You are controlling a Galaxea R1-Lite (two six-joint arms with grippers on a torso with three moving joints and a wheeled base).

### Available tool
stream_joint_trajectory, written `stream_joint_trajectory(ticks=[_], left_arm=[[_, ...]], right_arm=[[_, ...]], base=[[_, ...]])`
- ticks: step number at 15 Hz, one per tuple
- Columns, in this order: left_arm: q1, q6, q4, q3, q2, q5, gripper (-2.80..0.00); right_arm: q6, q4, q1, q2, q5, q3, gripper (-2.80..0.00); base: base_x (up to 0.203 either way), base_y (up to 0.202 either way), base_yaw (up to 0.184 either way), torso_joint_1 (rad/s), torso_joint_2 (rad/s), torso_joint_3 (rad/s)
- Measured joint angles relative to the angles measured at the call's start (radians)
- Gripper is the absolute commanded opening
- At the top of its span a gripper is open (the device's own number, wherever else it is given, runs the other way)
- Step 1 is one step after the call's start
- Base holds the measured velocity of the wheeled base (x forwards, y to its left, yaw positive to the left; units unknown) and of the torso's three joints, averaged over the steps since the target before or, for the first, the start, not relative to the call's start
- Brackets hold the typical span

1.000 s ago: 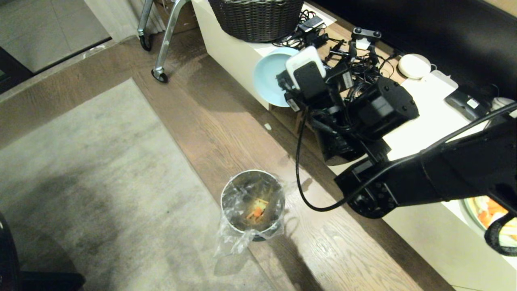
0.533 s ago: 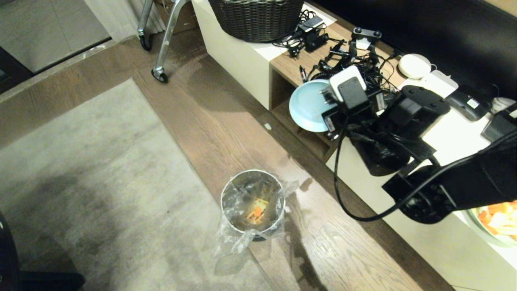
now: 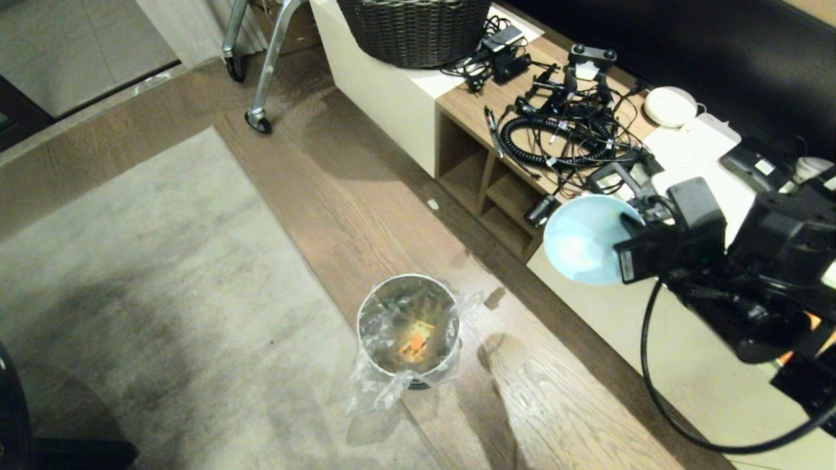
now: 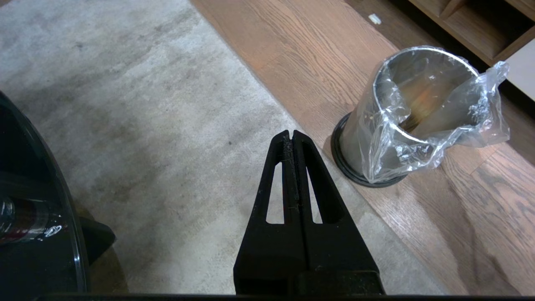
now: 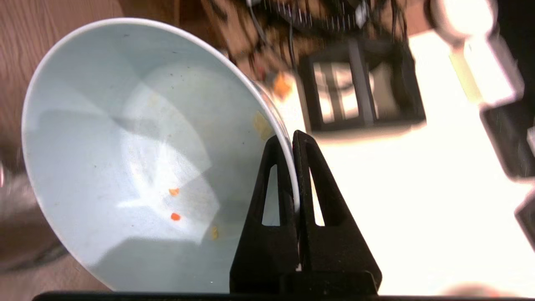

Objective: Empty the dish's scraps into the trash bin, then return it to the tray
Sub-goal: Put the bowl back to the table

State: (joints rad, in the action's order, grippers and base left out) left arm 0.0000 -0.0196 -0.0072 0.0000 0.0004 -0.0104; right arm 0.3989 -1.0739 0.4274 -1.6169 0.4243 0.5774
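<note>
My right gripper point(image 5: 291, 140) is shut on the rim of the dish point(image 5: 125, 146), a pale bluish-white bowl held tilted on its side. Only a few orange and yellow crumbs point(image 5: 175, 216) cling inside. In the head view the dish point(image 3: 580, 240) hangs at the front edge of the white counter, right of the trash bin point(image 3: 408, 326). The steel bin stands on the wood floor with its clear liner, and the orange and pale scraps point(image 3: 415, 342) lie at its bottom. My left gripper point(image 4: 291, 134) is shut and empty above the rug beside the bin point(image 4: 413, 113). The tray is out of view.
A low cabinet point(image 3: 483, 176) with open cubbies carries a tangle of black cables point(image 3: 555, 124) and a dark woven basket point(image 3: 415, 29). A white counter point(image 3: 653, 339) runs on towards me at the right. A grey rug point(image 3: 130, 294) lies left of the bin, with a castor leg point(image 3: 258, 121) beyond it.
My right arm has swung the dish right and nearer, from the far end of the cabinet to the white counter's edge. The bin and the left gripper have not moved.
</note>
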Motion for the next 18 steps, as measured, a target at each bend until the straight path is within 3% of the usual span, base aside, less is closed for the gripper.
stream_joint_trajectory(ticks=[7, 11, 14, 18], left_arm=[[0.000, 0.000, 0.000, 0.000, 0.000, 0.000, -2.80], [0.000, 0.000, 0.000, 0.000, 0.000, 0.000, -2.80], [0.000, 0.000, 0.000, 0.000, 0.000, 0.000, -2.80], [0.000, 0.000, 0.000, 0.000, 0.000, 0.000, -2.80]], right_arm=[[-0.208, 0.016, -0.050, 0.243, 0.000, -0.446, -2.80], [-0.251, 0.056, -0.191, 0.421, -0.004, -0.565, -2.80], [-0.254, 0.201, -0.265, 0.595, -0.005, -0.575, -2.80], [-0.269, 0.547, -0.332, 0.936, -0.006, -0.577, -2.80]], base=[[0.000, 0.000, 0.000, 0.000, 0.00, 0.000], [0.000, 0.000, 0.000, 0.000, 0.00, 0.000], [0.000, 0.000, 0.000, 0.000, 0.00, 0.000], [0.000, 0.000, 0.000, 0.000, 0.00, 0.000]])
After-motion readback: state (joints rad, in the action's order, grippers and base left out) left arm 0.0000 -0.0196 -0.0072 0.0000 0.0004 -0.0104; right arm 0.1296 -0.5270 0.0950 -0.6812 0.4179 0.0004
